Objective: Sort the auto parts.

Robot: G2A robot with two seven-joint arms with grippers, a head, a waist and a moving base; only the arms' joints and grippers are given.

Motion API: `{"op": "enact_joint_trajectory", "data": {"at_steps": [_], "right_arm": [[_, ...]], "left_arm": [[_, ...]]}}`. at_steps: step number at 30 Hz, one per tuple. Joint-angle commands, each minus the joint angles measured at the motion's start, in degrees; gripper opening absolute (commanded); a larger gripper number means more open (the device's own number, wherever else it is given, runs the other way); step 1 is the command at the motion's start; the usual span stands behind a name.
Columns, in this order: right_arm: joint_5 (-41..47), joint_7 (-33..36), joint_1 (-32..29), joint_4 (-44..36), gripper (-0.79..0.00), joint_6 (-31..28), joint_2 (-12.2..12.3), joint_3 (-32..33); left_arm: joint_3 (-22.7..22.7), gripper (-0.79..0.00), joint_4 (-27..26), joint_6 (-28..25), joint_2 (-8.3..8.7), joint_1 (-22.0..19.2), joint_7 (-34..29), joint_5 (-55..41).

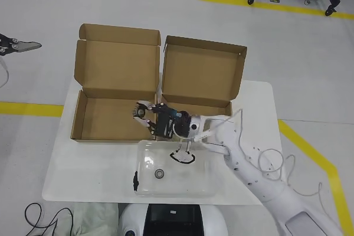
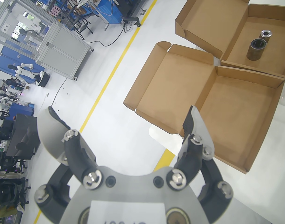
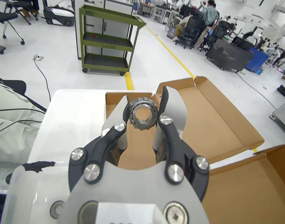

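Pinched a silver steel tapered roller bearing [image 3: 143, 117] across its band of rollers in the right gripper [image 3: 146, 104], with the black rubbery fingers [image 3: 165, 99] pressed on opposite sides and the open bore turned toward the wrist camera: a grip across the width, likely chosen because of hard, smooth, round metal apt to roll or slip from a looser hold. Held it above the flat matte floor of the left-hand open brown cardboard box [image 1: 106, 120], close to the wall nearest the second open brown cardboard box [image 1: 203, 74], clear of the card; judged as the carry just ahead of a release there. Noted in that second box a dark dull steel sleeve [image 2: 256, 48] standing upright, just beside a smaller, brighter steel bush [image 2: 265, 34], also on end; probably sorted by kind, plain cylinders in one box and bearings in the other. Saw in the clear shallow plastic tray [image 1: 197, 180], at the near edge of the white table [image 1: 256, 100], a small metal ring [image 1: 160, 173], apparently not yet sorted. Held the left gripper [image 2: 121, 115] well away from the table over the pale floor [image 2: 91, 75], spread wide with nothing between, presumably to stay out of the working arm's way.
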Motion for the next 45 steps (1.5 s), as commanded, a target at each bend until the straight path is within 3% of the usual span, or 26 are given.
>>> {"op": "enact_joint_trajectory", "data": {"at_steps": [1,12,27,36,37,39,41,45], "right_arm": [[0.68,1.18,0.76,2.28,-0.785,0.35,-0.42,-0.80],[5.57,4.94,7.88,16.76,-0.785,0.15,-4.70,-7.81],[10.30,7.90,19.53,40.40,-0.785,-2.28,-15.55,-19.24],[9.92,5.12,23.07,50.28,-0.785,-2.52,-21.08,-21.99],[9.63,4.56,23.25,51.06,-0.736,-2.32,-21.50,-22.13],[8.91,3.42,23.57,52.48,-0.548,-1.90,-22.27,-22.41],[8.13,2.46,23.88,53.73,-0.459,-1.60,-22.94,-22.65],[6.44,1.10,24.27,55.60,-0.394,-0.84,-24.14,-23.14]], "left_arm": [[0.00,0.000,0.00,0.00,0.00,0.00,0.00,0.00],[0.00,0.000,0.00,0.00,0.00,0.00,0.00,0.00],[0.00,0.000,0.00,0.00,0.00,0.00,0.00,0.00],[0.00,0.000,0.00,0.00,0.00,0.00,0.00,0.00],[0.00,0.000,0.00,0.00,0.00,0.00,0.00,0.00],[0.00,0.000,0.00,0.00,0.00,0.00,0.00,0.00],[0.00,0.000,0.00,0.00,0.00,0.00,0.00,0.00],[0.00,0.000,0.00,0.00,0.00,0.00,0.00,0.00]]}}
